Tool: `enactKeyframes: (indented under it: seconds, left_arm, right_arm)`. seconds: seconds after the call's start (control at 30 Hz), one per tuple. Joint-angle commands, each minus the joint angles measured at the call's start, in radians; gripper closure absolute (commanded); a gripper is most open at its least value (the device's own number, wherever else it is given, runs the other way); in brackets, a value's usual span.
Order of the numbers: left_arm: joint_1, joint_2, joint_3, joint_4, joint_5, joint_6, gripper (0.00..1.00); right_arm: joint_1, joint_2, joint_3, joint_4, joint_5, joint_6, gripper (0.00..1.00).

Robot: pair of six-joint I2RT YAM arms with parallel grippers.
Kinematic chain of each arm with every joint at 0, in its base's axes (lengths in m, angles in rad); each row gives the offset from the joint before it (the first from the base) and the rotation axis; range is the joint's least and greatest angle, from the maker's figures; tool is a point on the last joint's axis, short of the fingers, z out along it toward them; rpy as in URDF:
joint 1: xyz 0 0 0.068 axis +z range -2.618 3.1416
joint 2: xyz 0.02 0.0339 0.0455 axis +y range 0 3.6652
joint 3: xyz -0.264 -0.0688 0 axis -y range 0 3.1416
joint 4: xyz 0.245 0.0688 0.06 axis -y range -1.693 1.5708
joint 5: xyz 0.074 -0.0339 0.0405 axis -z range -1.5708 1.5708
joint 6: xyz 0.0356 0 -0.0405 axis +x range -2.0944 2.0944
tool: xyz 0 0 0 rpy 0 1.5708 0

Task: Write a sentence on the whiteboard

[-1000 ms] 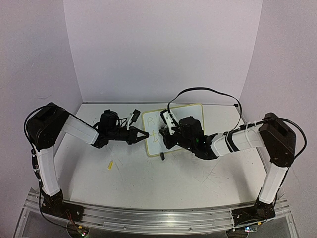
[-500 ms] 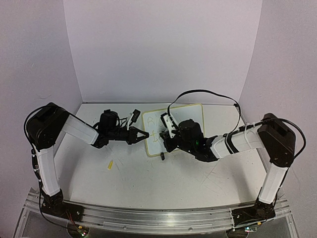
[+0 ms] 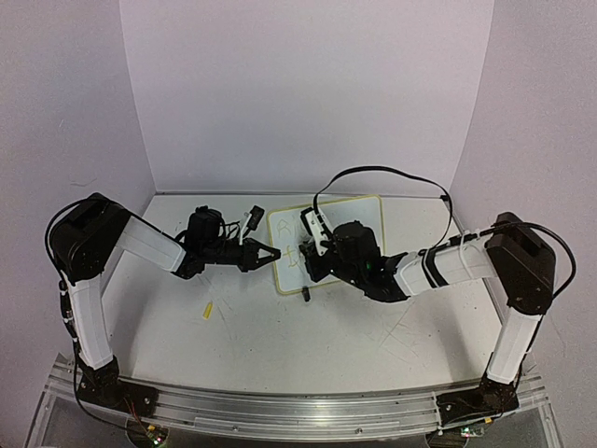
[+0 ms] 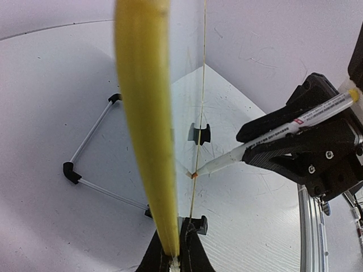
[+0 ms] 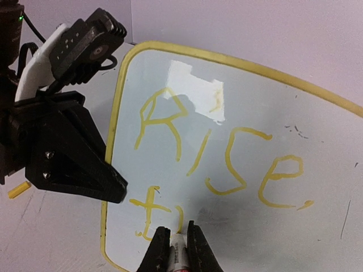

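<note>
The whiteboard [image 3: 364, 210] stands tilted at the table's back, white with a yellow rim [image 4: 144, 113]. Yellow letters "RISE" fill its top line in the right wrist view [image 5: 317, 215], with a "t" and a short stroke below. My left gripper [image 3: 270, 254] is shut on the board's left edge [image 4: 176, 258]; its black fingers [image 5: 113, 187] clamp the rim. My right gripper [image 3: 308, 257] is shut on a white marker [image 5: 178, 252], whose orange tip [image 4: 194, 175] touches the board at the short stroke.
A yellow marker cap [image 3: 208, 310] lies on the table left of the board. A black clip foot [image 3: 304, 295] sits at the board's near edge. A wire stand [image 4: 91, 147] lies behind it. A black cable [image 3: 373, 173] loops above my right arm.
My right gripper with the marker has stayed at the board's second line. My left gripper and the board have stayed still.
</note>
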Motion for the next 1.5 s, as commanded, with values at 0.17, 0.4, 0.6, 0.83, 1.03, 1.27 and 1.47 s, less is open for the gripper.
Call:
enactKeyframes:
  seconds: [0.17,0.4,0.6,0.83,1.03,1.27,1.47]
  left_arm:
    - [0.012,0.004,0.01,-0.103,-0.129,0.074,1.0]
    - [0.012,-0.001,0.008,-0.104,-0.131,0.074,1.0]
    - [0.012,0.003,0.012,-0.103,-0.129,0.076,1.0]
    - [0.012,-0.001,0.011,-0.106,-0.133,0.076,1.0]
    - [0.012,0.004,0.016,-0.105,-0.132,0.076,1.0]
    - [0.013,0.004,0.016,-0.107,-0.132,0.076,1.0]
    - [0.013,0.005,0.014,-0.107,-0.133,0.077,1.0]
  right_arm:
    - [-0.025,0.004,0.042,0.034,0.171,-0.007,1.0]
    - [-0.026,-0.191,-0.098,0.077,0.015,0.022,1.0]
    - [-0.046,-0.182,-0.108,0.034,-0.09,0.065,1.0]
    - [-0.052,-0.089,-0.038,0.065,-0.078,-0.006,1.0]
    - [-0.053,-0.053,-0.011,0.073,-0.061,-0.019,1.0]
    - [-0.053,-0.035,0.004,0.084,-0.031,-0.02,1.0]
    - [-0.053,-0.02,0.017,0.084,-0.027,-0.027,1.0]
